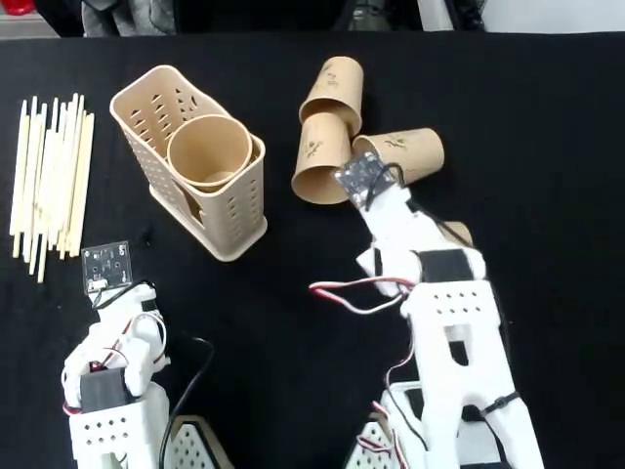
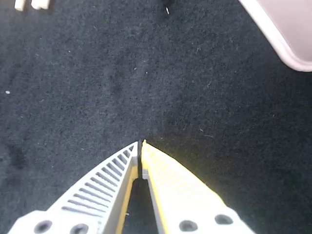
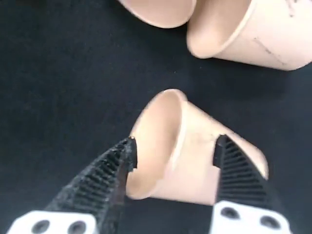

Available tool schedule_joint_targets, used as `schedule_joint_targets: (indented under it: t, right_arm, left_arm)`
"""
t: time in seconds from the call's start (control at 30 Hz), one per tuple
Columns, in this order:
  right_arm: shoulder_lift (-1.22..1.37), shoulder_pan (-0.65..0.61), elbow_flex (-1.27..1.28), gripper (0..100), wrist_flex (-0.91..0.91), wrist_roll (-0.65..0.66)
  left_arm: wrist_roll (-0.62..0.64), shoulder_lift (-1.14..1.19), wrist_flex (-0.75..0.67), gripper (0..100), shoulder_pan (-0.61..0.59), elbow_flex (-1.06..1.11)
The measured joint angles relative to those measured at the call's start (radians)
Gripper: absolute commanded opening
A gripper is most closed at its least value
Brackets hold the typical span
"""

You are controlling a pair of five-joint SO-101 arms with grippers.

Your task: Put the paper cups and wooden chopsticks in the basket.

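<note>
The basket [image 1: 234, 217] stands upright on the black bench [image 1: 547, 117], left of the middle, with its mouth up. One paper cup [image 1: 209, 147] stands inside it, mouth up. I cannot tell whether another cup is nested beneath it.

The wooden chopsticks [image 1: 49, 176] lie flat in a loose bundle on the bench, well to the left of the basket. Their long axes run side by side from the far edge toward the near edge.

To the right of the basket, three more cups lie on their sides, close together. The far cup [image 1: 332, 88] and the middle cup [image 1: 318, 156] lie roughly in line with their wider ends toward the near edge. The third cup [image 1: 405, 154] lies crosswise to them.

The right arm [image 1: 430, 264] reaches over this cluster. The right jaws are spread wide and straddle a fourth cup [image 3: 195, 146], which lies on its side with its long axis across the gap. The cup's mouth is at one jaw tip, and its tapering wall passes under the other.

The left arm [image 1: 112, 332] sits near the front edge. The left jaws are closed tip to tip, grip nothing, and hang over bare bench near the basket's foot.
</note>
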Motion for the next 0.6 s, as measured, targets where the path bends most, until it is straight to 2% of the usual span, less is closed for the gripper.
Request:
schedule_joint_targets:
  t: [0.13,0.27,0.4,0.6]
  right_arm:
    - [0.023,0.132,0.055,20.1,-0.135,0.106]
    - [0.020,0.226,0.092,9.7,-0.212,0.196]
    - [-0.061,0.247,0.130,1.8,-0.238,0.261]
    - [-0.353,0.250,0.204,1.2,-0.238,0.279]
  left_arm:
    - [0.000,0.000,0.000,3,0.000,0.000]
    - [0.000,0.000,0.000,3,0.000,0.000]
    - [0.000,0.000,0.000,3,0.000,0.000]
    - [0.000,0.000,0.000,3,0.000,0.000]
